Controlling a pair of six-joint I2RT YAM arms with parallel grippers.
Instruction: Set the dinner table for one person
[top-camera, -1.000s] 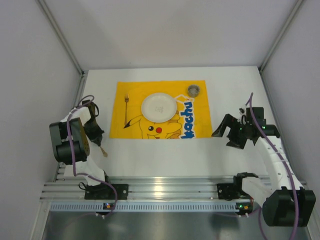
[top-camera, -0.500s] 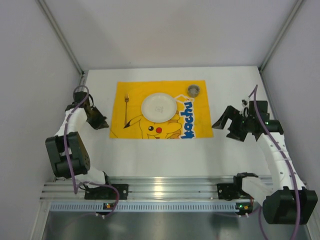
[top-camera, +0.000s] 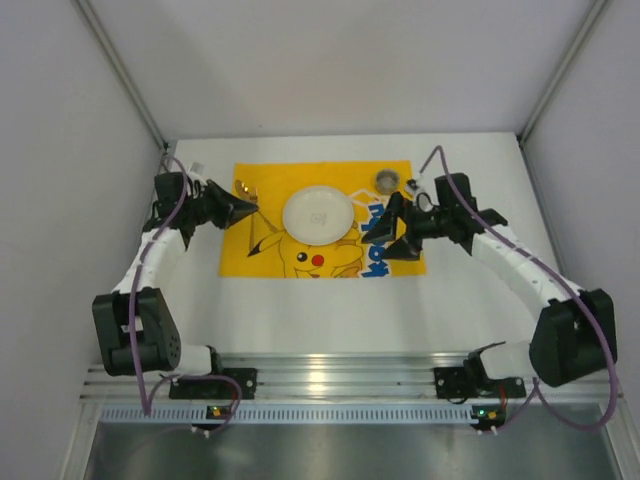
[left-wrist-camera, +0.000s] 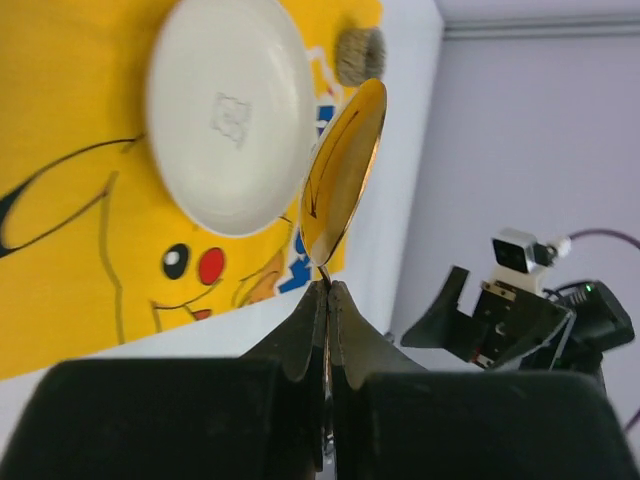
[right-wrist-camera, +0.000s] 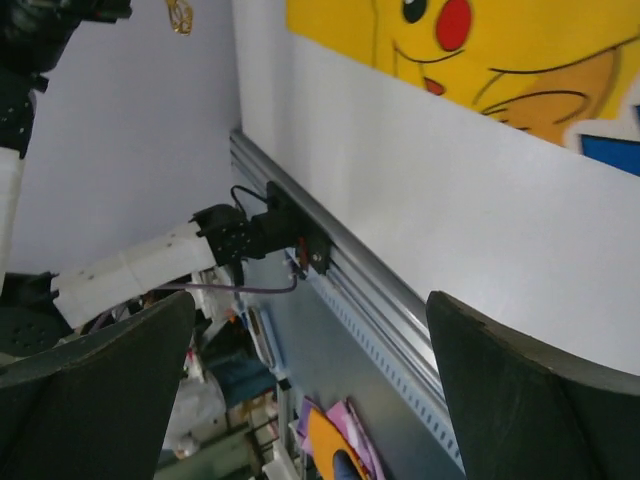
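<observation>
My left gripper (top-camera: 238, 207) is shut on the handle of a gold spoon (left-wrist-camera: 344, 170) and holds it above the left part of the yellow Pikachu mat (top-camera: 262, 255), bowl pointing away; the jaws (left-wrist-camera: 328, 287) are pressed together on the thin handle. A white plate (top-camera: 318, 213) lies in the middle of the mat, also in the left wrist view (left-wrist-camera: 228, 110). My right gripper (top-camera: 398, 231) hangs open and empty over the mat's right edge; its fingers (right-wrist-camera: 95, 385) stand wide apart. The white dinner table (top-camera: 320, 310) lies under everything.
A small grey round cup (top-camera: 387, 181) stands at the mat's far right corner, also in the left wrist view (left-wrist-camera: 358, 55). Grey walls close in the table on three sides. The aluminium rail (top-camera: 320, 375) runs along the near edge.
Both arms have swung inward from the table's sides. My left gripper carried the spoon from the near left up to the mat's left part. My right gripper moved left over the mat's right edge.
</observation>
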